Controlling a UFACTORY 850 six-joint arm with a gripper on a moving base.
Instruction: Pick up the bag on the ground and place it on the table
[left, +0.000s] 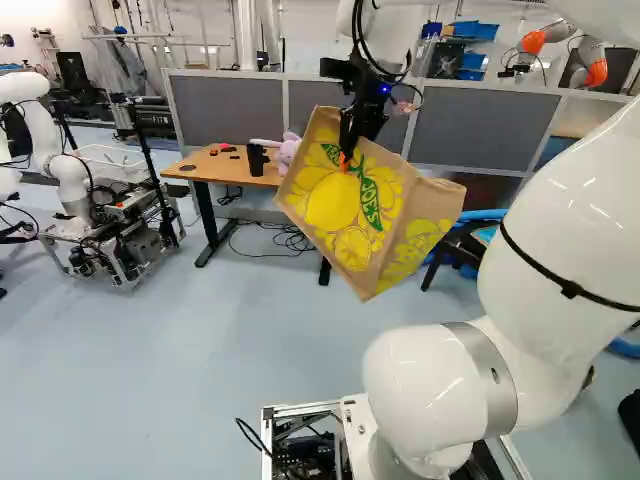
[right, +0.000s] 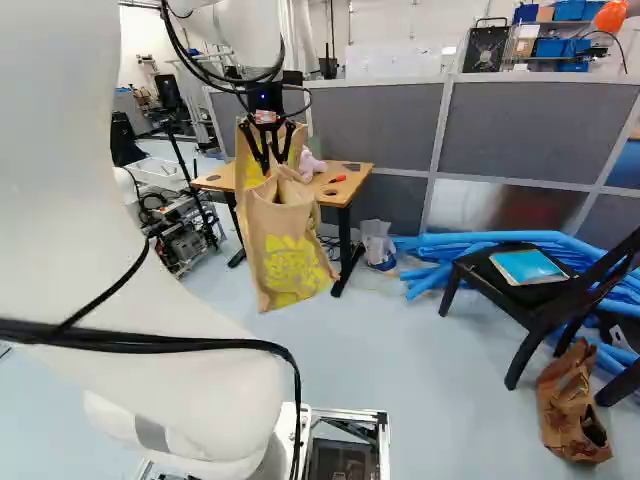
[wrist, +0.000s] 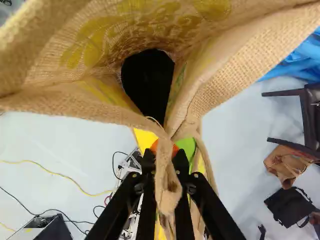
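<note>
High above the floor, my gripper (left: 347, 163) is shut on the rim of a tan burlap bag (left: 330, 205) with a yellow fruit print. The bag hangs tilted, appearing in front of the wooden table (left: 228, 165) in the left base view. In the right base view its lower part (right: 290, 265) overlaps the table's near side. In the wrist view a fold of the bag (wrist: 162, 180) is pinched between the fingers of the gripper (wrist: 165, 159), and the bag's mouth gapes ahead of them, dark inside. The bag does not touch the table.
A pink plush toy (right: 311, 165) and a black cup (left: 257, 159) stand on the table. Grey partitions (right: 375, 125) rise behind. Right of it in the right base view are blue tubes (right: 440, 250), a black chair (right: 520, 300) and a brown paper bag (right: 572, 405). Another robot (left: 70, 185) stands left.
</note>
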